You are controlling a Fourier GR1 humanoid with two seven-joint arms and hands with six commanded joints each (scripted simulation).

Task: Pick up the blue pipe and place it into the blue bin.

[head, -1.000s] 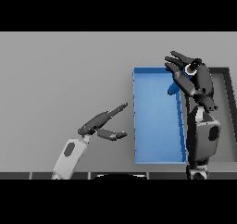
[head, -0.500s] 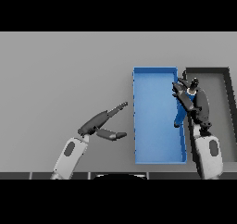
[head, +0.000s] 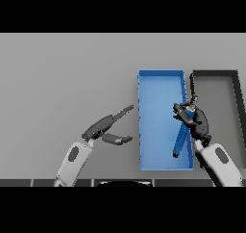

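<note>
Blue pipe near-upright over blue bin, right hand fingers curled round it

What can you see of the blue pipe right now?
The blue pipe is a slim, straight, blue rod with a dark lower tip and a pale upper end. It slants steeply over the right side of the blue bin, lower end near the bin's front right corner. The right hand is curled round its upper end. Whether the tip touches the floor is unclear.
</note>
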